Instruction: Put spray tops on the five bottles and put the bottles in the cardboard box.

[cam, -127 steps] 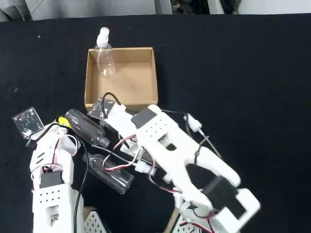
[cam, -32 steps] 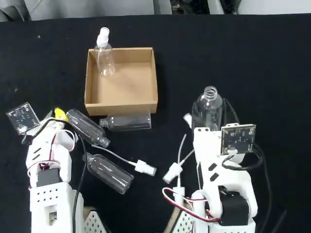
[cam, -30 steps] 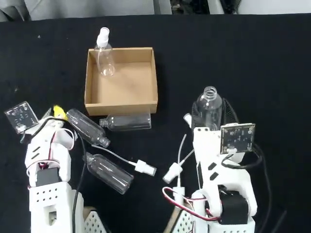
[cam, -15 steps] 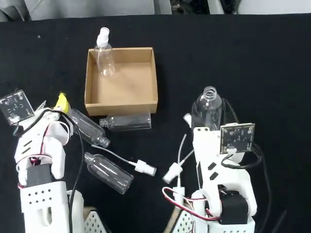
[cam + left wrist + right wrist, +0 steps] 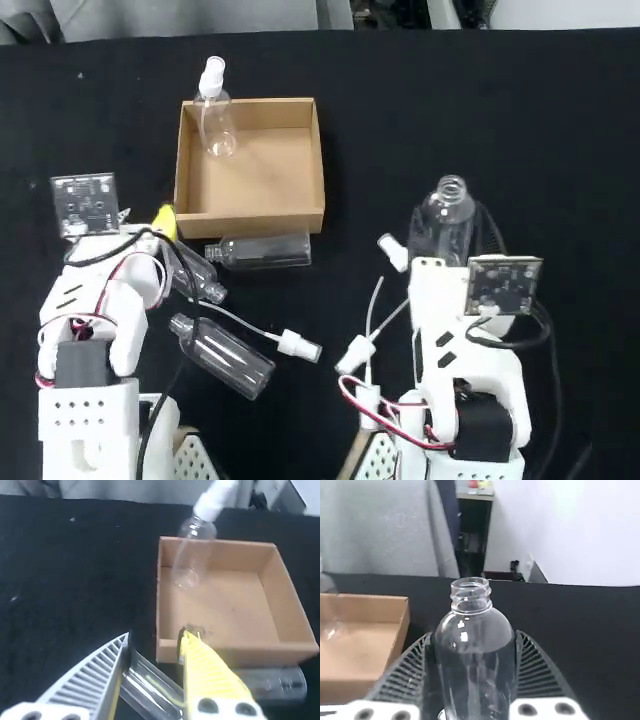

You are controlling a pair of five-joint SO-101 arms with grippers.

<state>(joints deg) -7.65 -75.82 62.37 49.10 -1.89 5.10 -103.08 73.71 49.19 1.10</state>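
your right claw (image 5: 474, 647) is clamped on an upright bottle (image 5: 447, 212) with no top, well apart from the cardboard box (image 5: 250, 215). your left claw (image 5: 155, 636) has its fingers apart, one on either side of a lying bottle (image 5: 150, 692) just off the box corner nearest that arm. whether they touch it, i cannot tell. a capped bottle (image 5: 215, 125) leans in the box's far corner on the same side. a second open bottle (image 5: 265, 250) lies outside along the box's front wall. a third open bottle (image 5: 222, 352) lies closer to the arm bases. loose spray tops lie on the black worktop (image 5: 520, 120): one (image 5: 298, 347) just beside that third bottle, one (image 5: 355, 353) between the arms and one (image 5: 393, 250) near your right claw.
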